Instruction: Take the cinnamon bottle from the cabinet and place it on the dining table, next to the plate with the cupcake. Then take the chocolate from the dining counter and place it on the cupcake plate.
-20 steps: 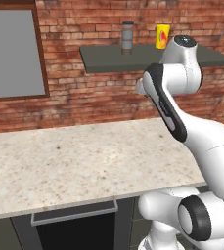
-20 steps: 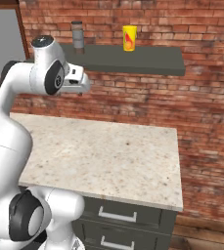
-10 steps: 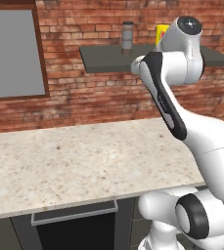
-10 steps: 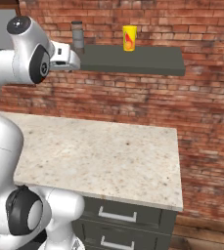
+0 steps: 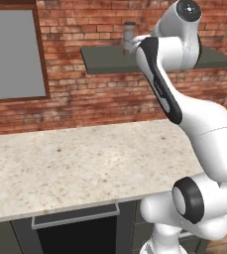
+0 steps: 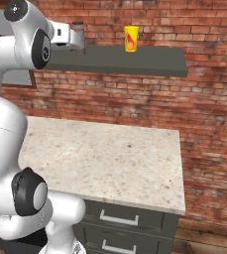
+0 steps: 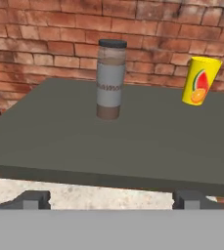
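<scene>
Beige speckled stone counter (image 5: 75, 163) lies nearest, below the raised arm; dark grey drawer units with silver handles (image 6: 130, 223) sit under its right end in the right base view. The counter top carries nothing in either base view.

White-and-dark two-finger hand (image 7: 111, 200) is lifted to shelf height, in front of the shelf's near edge. Its two dark finger tips (image 7: 33, 199) stand far apart at the bottom of the hand view, jaws wide, nothing between them.

Flat dark grey wall-mounted cabinet shelf (image 7: 84, 146) comes next, fixed to the red brick wall (image 5: 100, 99). On it the small upright grey-brown cinnamon bottle with a dark cap (image 7: 110, 79) stands toward the back, roughly ahead of the gap between the fingers, apart from both tips. In the right base view the bottle (image 6: 78, 35) sits just beyond the hand's front end.

Yellow cup with a red mark (image 7: 200, 81) stands upright on the same shelf, well apart from the bottle, to its right in the hand view.

A grey framed panel (image 5: 13, 54) hangs on the brick at left.
</scene>
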